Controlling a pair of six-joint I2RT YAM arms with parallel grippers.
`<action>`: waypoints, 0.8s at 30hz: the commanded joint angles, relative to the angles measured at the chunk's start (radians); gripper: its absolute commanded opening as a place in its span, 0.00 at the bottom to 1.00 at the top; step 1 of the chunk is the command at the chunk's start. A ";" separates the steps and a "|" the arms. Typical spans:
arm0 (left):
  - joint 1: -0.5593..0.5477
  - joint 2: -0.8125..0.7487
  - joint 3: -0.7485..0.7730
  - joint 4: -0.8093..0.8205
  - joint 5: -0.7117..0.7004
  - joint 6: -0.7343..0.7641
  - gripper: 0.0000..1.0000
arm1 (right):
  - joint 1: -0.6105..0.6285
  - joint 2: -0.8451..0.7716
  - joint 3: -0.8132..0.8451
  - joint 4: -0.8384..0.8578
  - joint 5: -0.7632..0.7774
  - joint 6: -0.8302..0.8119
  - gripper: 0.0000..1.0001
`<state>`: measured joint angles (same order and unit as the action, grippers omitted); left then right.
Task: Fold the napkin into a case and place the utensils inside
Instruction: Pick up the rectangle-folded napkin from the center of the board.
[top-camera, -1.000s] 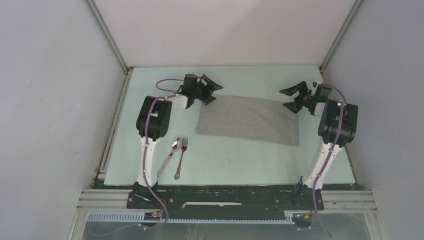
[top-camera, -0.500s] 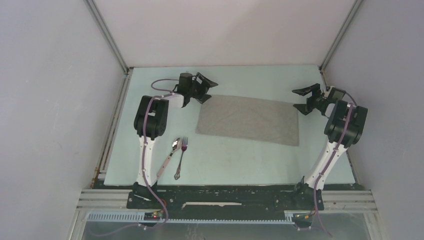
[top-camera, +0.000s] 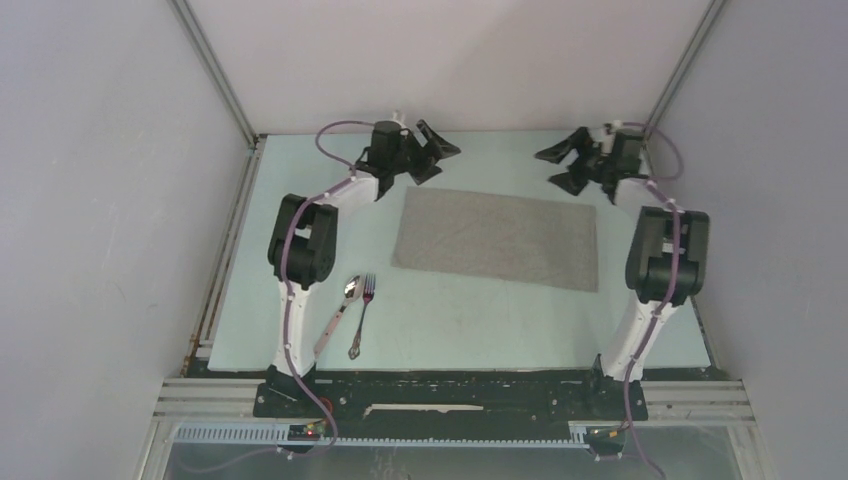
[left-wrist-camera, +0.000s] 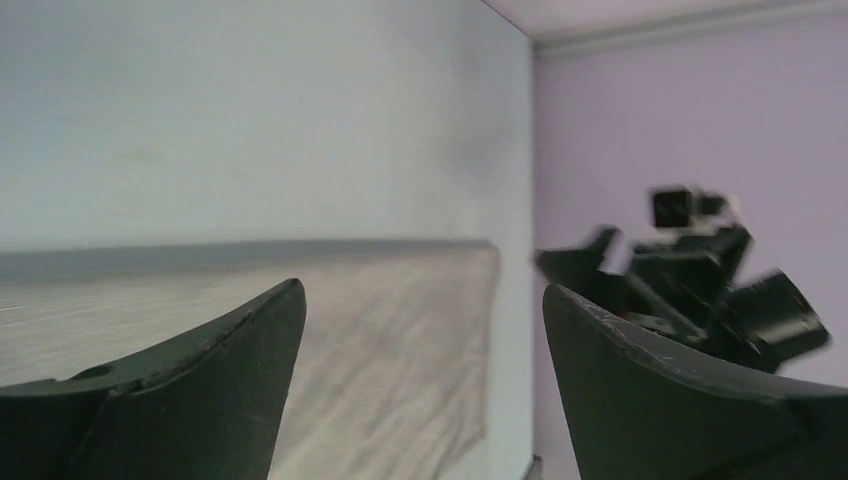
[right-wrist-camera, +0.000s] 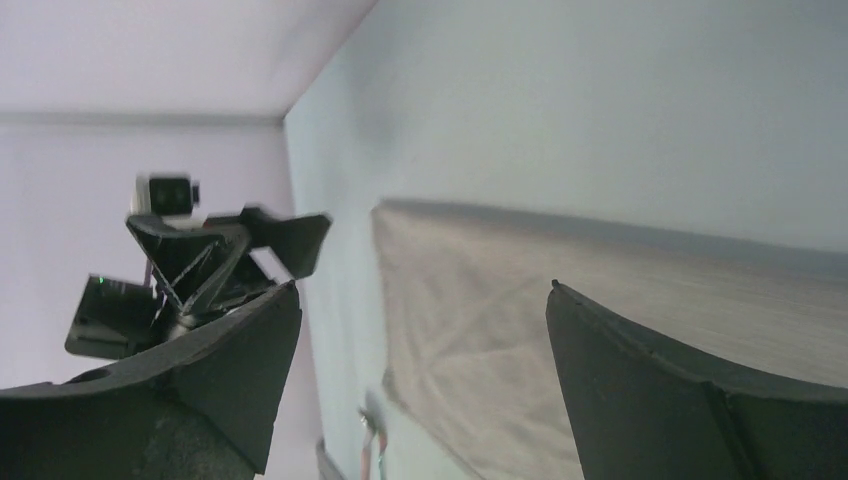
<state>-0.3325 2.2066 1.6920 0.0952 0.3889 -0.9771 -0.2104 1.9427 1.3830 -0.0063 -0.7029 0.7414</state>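
The grey napkin (top-camera: 497, 238) lies flat in the middle of the table as a wide oblong, with nothing on it. The spoon (top-camera: 340, 313) with its pale handle and the metal fork (top-camera: 362, 315) lie side by side near the left arm's base, apart from the cloth. My left gripper (top-camera: 445, 163) hovers open just beyond the napkin's far left corner. My right gripper (top-camera: 548, 170) hovers open beyond the far right corner. Each wrist view looks along the napkin (left-wrist-camera: 380, 340) (right-wrist-camera: 480, 320) between wide, empty jaws (left-wrist-camera: 421, 288) (right-wrist-camera: 424, 285), with the other gripper facing it.
White walls (top-camera: 440, 60) enclose the pale green table (top-camera: 480, 320) at the back and both sides, with metal posts (top-camera: 215, 75) at the back corners. Both grippers sit close to the back wall. A black base rail (top-camera: 450, 390) runs along the near edge.
Both grippers have drawn away from the napkin's short ends toward the back wall and still face each other. The napkin and utensils have not moved.
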 joint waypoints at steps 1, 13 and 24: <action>-0.094 0.083 0.007 0.214 0.098 -0.169 0.94 | 0.155 0.103 -0.042 0.268 -0.093 0.188 1.00; -0.038 0.182 -0.033 0.247 0.013 -0.244 0.93 | 0.170 0.353 -0.022 0.547 -0.139 0.383 1.00; 0.004 0.138 -0.090 0.138 0.001 -0.152 0.94 | -0.011 0.309 0.042 0.186 -0.164 0.178 1.00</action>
<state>-0.3347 2.4016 1.6157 0.3569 0.4278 -1.2243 -0.1314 2.3001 1.3663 0.4149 -0.8791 1.0710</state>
